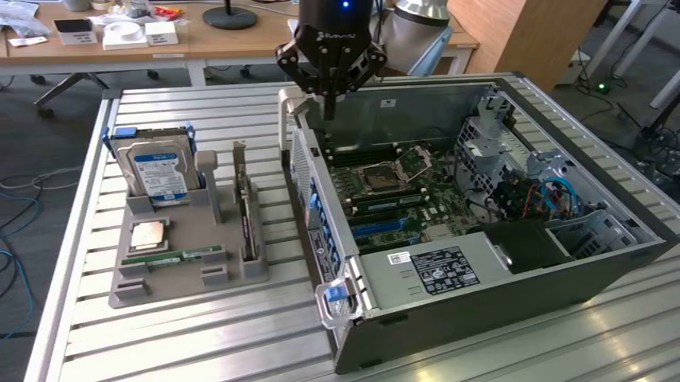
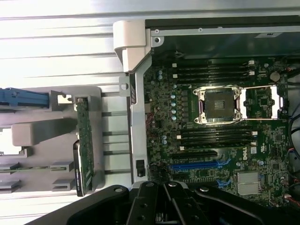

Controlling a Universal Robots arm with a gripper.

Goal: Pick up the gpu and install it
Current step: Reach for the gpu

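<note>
The gpu (image 1: 247, 216) stands on edge in a slot of the grey holder (image 1: 181, 286), its pale bracket end toward the back; in the wrist view the gpu (image 2: 84, 140) shows as a thin green board edge. My gripper (image 1: 330, 107) hangs above the back corner of the open computer case (image 1: 478, 270), off to the exterior view's right of the gpu and well apart from it. Its fingers look drawn together with nothing between them. The gripper (image 2: 160, 190) sits over the case wall beside the motherboard (image 2: 220, 122).
The holder also carries a silver hard drive with a blue label (image 1: 159, 163), a processor chip (image 1: 146, 235) and a green memory stick (image 1: 175, 257). Blue expansion slots (image 2: 197, 165) lie on the motherboard. All rests on a ribbed metal table (image 1: 191, 342).
</note>
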